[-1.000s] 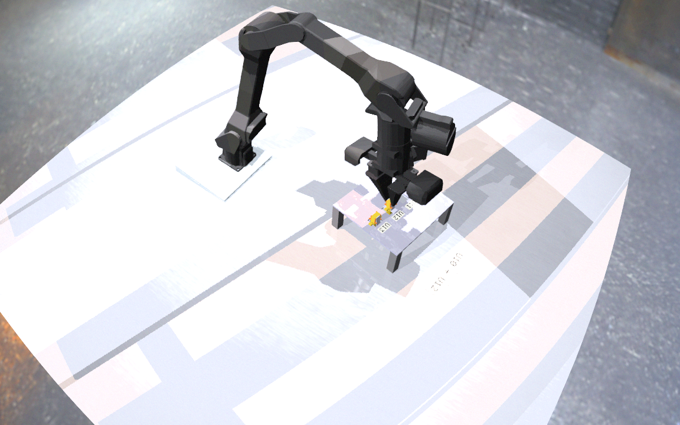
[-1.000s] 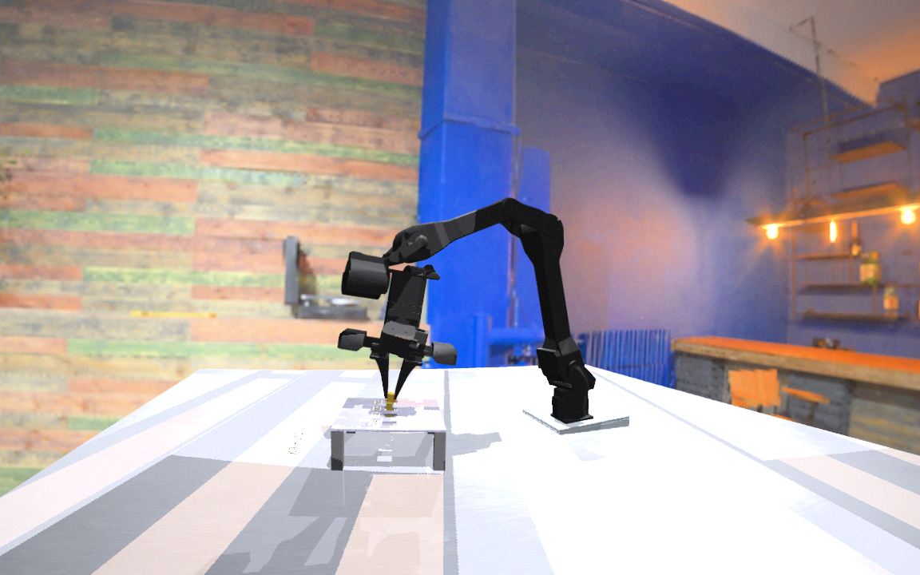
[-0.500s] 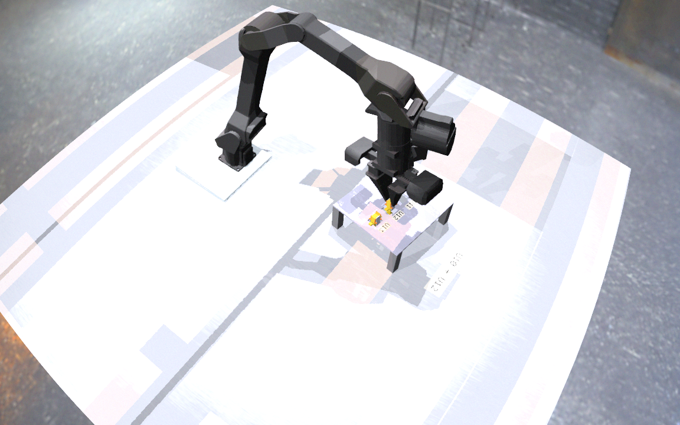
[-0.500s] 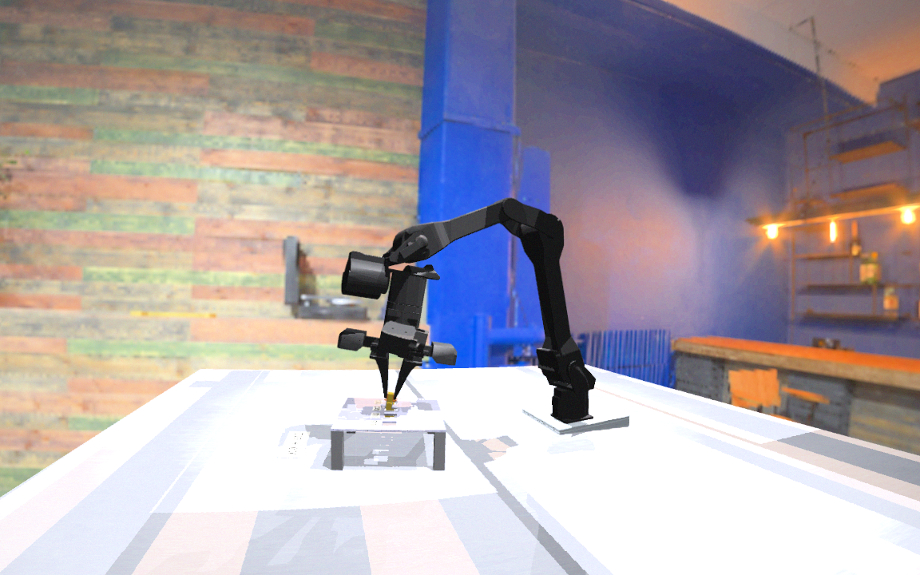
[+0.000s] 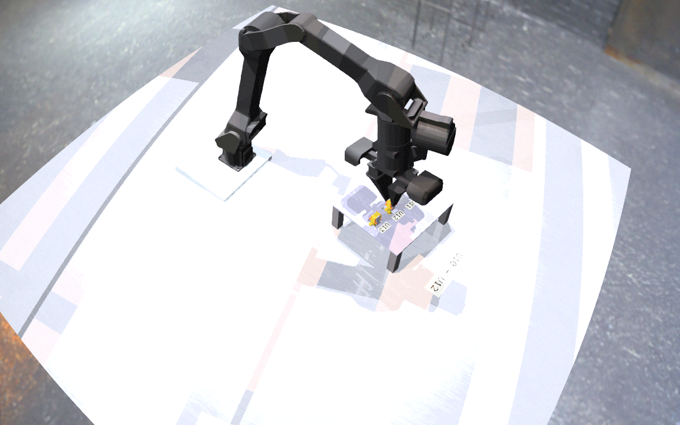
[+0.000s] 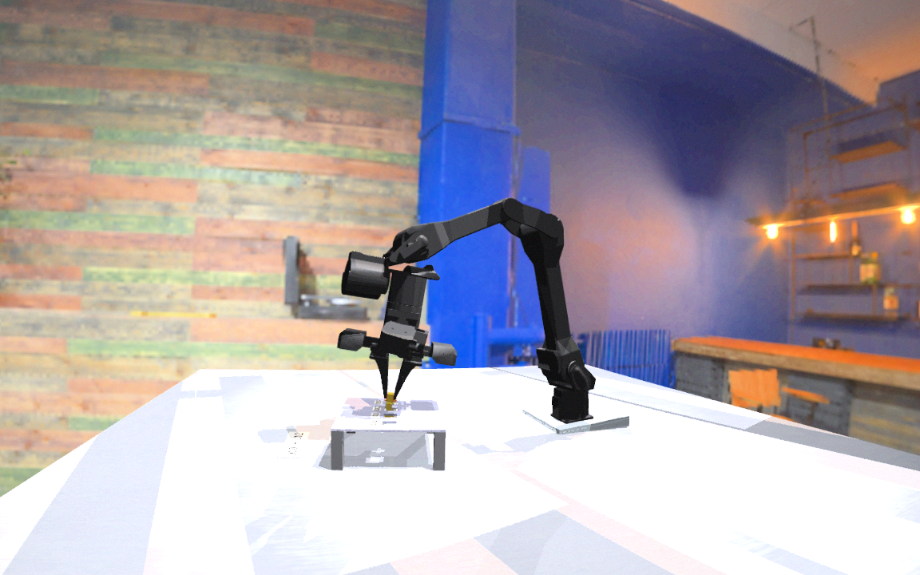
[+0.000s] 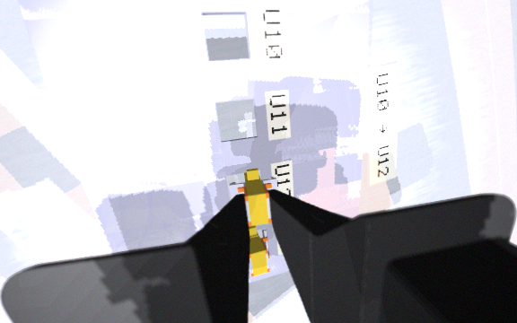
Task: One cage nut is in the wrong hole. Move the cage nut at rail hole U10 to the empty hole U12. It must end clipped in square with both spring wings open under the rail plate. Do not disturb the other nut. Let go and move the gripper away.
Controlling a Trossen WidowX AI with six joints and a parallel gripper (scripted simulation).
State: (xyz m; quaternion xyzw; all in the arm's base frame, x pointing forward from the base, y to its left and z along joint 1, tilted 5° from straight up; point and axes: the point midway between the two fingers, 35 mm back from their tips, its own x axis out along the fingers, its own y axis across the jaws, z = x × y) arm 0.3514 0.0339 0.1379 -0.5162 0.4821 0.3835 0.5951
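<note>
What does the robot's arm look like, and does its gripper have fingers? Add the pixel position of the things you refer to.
The arm (image 5: pixel 336 50) (image 6: pixel 477 223) is dark, nearly black, with chunky, flat-sided parts and rounded joints. The gripper (image 5: pixel 391 203) (image 6: pixel 390 397) (image 7: pixel 258 194) is black too, and yes: it has two fingers that get thin and pointy at the tips. I can't see any cables or writing on them.

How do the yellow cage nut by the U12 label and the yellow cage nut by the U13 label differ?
The U12 nut is gripped between the black jaws; the U13 nut is not. The U12 nut looks larger in the wrist view than the U13 nut. Both are yellow with orange bits.
</note>
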